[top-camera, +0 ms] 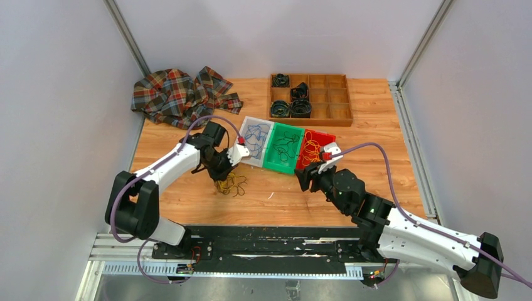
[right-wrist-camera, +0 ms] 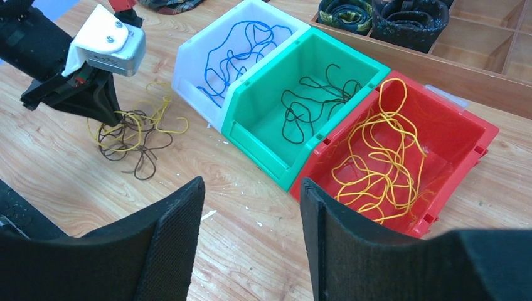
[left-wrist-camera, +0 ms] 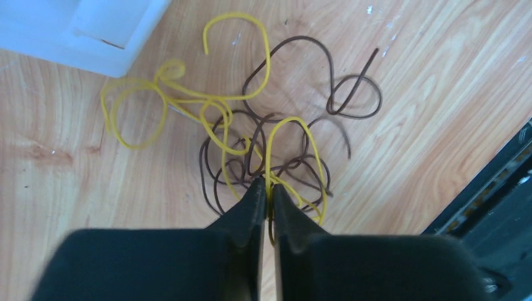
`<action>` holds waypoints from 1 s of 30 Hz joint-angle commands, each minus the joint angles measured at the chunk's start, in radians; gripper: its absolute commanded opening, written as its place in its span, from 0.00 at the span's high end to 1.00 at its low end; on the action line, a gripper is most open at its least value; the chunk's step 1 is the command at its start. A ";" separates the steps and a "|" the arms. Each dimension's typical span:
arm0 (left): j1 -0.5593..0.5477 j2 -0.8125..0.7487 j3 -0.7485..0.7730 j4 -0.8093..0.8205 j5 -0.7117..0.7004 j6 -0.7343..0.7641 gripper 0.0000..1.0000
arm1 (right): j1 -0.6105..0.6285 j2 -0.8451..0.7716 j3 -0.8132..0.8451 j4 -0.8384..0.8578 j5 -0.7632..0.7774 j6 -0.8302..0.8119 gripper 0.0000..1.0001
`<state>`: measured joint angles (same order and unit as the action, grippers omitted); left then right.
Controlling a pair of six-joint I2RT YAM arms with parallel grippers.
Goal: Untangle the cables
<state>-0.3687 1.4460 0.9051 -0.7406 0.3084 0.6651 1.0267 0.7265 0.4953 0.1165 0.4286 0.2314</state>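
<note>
A small clump of tangled cables [top-camera: 231, 184], one yellow [left-wrist-camera: 266, 63] and one dark brown [left-wrist-camera: 326, 59], lies on the wooden table in front of the bins. My left gripper [left-wrist-camera: 268, 188] is down at the near edge of this clump [right-wrist-camera: 135, 135]. Its jaws are shut on a yellow strand, pinched at the tips. My right gripper [right-wrist-camera: 251, 182] is open and holds nothing. It hovers over bare table just in front of the green and red bins, well to the right of the clump.
Three bins stand in a row: a white bin [right-wrist-camera: 196, 103] holding a blue cable, a green bin [right-wrist-camera: 263, 150] holding a black one, and a red bin [right-wrist-camera: 465, 157] holding yellow ones. Behind them is a wooden compartment tray [top-camera: 313, 121] with black coiled rolls. A plaid cloth [top-camera: 179, 94] lies at the back left.
</note>
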 commanded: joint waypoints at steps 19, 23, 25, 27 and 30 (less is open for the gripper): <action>0.004 -0.314 0.231 -0.342 0.248 -0.015 0.99 | -0.009 0.434 0.208 0.354 -0.375 0.122 0.31; 0.004 -0.332 0.242 -0.344 0.266 -0.033 0.99 | -0.003 0.549 0.266 0.463 -0.467 0.159 0.31; 0.005 -0.337 0.253 -0.353 0.276 -0.028 0.99 | 0.001 0.599 0.291 0.492 -0.506 0.167 0.31; 0.004 -0.339 0.262 -0.358 0.283 -0.027 0.99 | 0.001 0.642 0.310 0.515 -0.537 0.169 0.32; 0.004 -0.347 0.273 -0.370 0.296 -0.020 0.99 | 0.001 0.693 0.322 0.542 -0.570 0.171 0.34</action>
<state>-0.3687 1.1225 1.1370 -1.0863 0.5545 0.6498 1.0271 1.3720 0.7830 0.5644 -0.0505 0.3775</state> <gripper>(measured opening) 0.020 0.673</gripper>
